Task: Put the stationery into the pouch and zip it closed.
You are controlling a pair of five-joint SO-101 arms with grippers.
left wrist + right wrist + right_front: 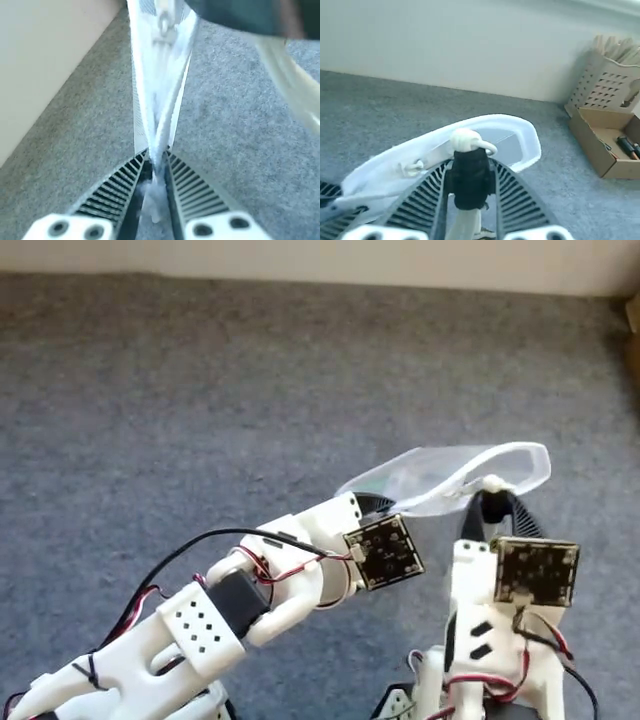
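Pinching the left end of the clear pouch [455, 475], the left gripper [376, 505] sits just right of centre in the high view, over grey carpet [200, 390]. Further right, slightly lower, the right gripper [490, 500] is closed around a black tab [470, 180] at the pouch's zipper edge.

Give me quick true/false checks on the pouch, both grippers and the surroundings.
1. The left gripper is shut on one end of the pouch. True.
2. The right gripper is open, clear of the pouch. False: it is shut on the black pull tab.
3. The pouch is opaque black. False: it is translucent white.
4. A cardboard box sits near the wall. True.
5. The surface is bare wood. False: it is grey carpet.
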